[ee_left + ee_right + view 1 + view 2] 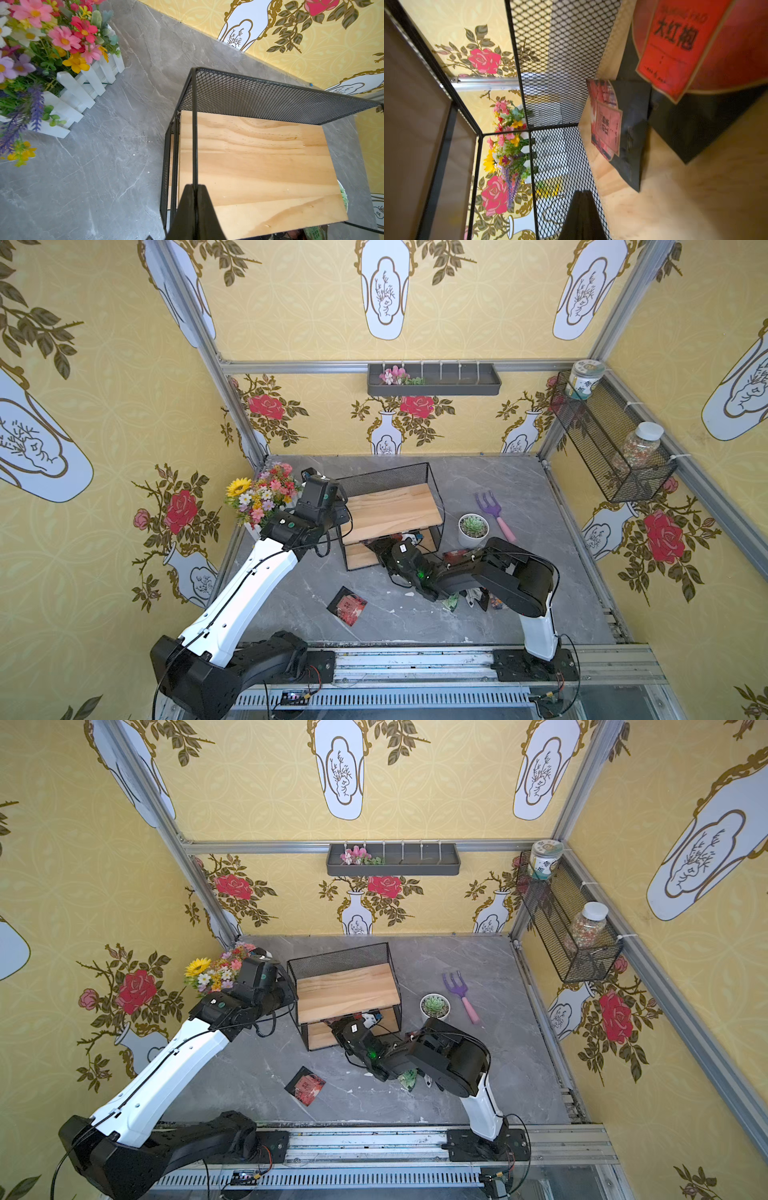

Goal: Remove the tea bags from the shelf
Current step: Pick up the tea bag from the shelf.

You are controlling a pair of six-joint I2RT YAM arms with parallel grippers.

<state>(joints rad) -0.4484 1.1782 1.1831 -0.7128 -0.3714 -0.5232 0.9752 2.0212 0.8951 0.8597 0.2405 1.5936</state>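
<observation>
Where the left tool meets the shelf, its jaws are clamped on a thin black frame wire at the upper board's end. The right tool, jaws pressed together, sits inside the lower tier beside the mesh end wall. Two red tea bags lie close together on the lower board ahead of it. The shelf stands toward the bench's far edge, left of centre. A lone tea bag lies between shelf and near edge; further sachets show partly beneath the right arm.
</observation>
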